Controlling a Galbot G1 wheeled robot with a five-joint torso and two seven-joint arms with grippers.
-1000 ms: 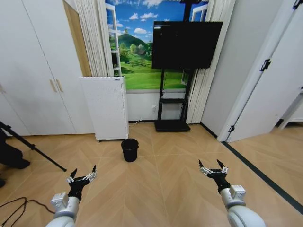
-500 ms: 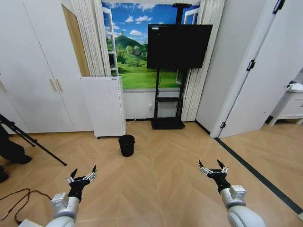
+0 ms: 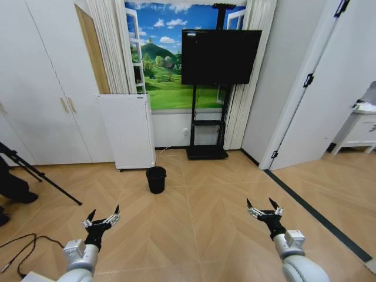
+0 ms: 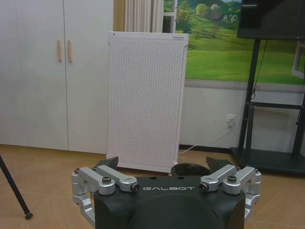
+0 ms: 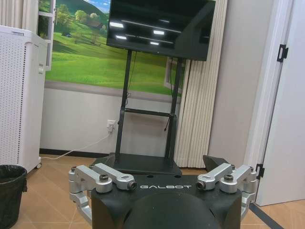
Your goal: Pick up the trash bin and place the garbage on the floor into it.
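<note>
The small black trash bin (image 3: 155,179) stands upright on the wood-patterned floor (image 3: 211,200), just in front of the tall white perforated appliance (image 3: 127,131) and a little toward that appliance's right corner, well ahead of both arms. The left hand (image 3: 101,218) hangs low at the near left of the head view, fingers spread wide and holding nothing; the right hand (image 3: 264,210) hangs at the near right, fingers likewise spread wide and empty. From the left wrist view, the left hand (image 4: 167,168) faces the white perforated appliance (image 4: 147,100), and the rim of the trash bin (image 4: 189,169) peeks up between its open fingers, far beyond them. From the right wrist view, the right hand (image 5: 159,167) faces the black television (image 5: 159,26) on its black stand (image 5: 143,138), with the trash bin (image 5: 10,193) at the picture's edge beside the white appliance (image 5: 21,95). A mural of green hills (image 3: 164,70) fills the wall behind the television (image 3: 220,56). White cupboard doors (image 3: 44,94) line the left wall, and a black tripod leg (image 3: 41,179) slants across the floor there.
</note>
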